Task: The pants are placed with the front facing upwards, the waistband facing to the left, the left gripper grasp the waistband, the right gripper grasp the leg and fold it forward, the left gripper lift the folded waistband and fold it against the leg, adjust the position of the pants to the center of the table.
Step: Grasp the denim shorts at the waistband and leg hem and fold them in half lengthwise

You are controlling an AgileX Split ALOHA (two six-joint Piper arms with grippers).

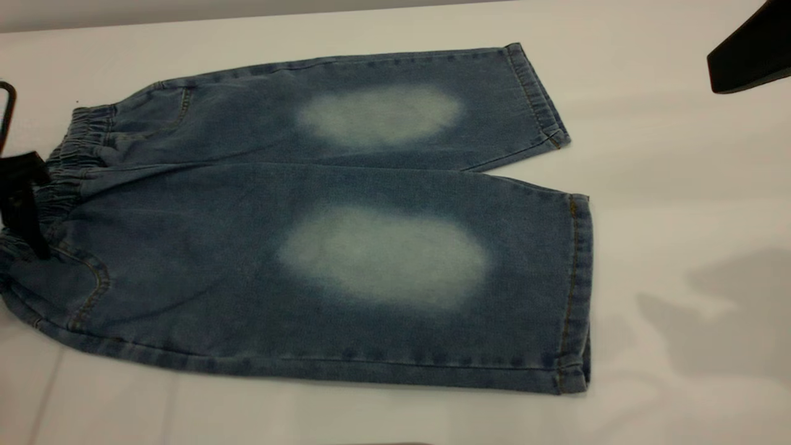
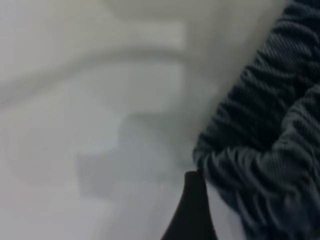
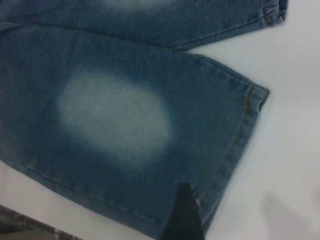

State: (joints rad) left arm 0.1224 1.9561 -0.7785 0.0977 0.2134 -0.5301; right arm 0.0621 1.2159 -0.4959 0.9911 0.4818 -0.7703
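- The pants [image 1: 321,216] lay flat and unfolded on the white table [image 1: 667,185], front up, a pale oval on each leg.
- The waistband [image 1: 68,167] pointed to the exterior view's left, and the leg hems [image 1: 578,290] to its right.
- The left gripper [image 1: 21,204] sat at the waistband, a dark fingertip [image 2: 192,210] touching the gathered denim; whether its fingers were apart or together could not be told.
- The right gripper [image 1: 751,52] hung near the table's far right corner, well apart from the pants; its fingers' state could not be told either.
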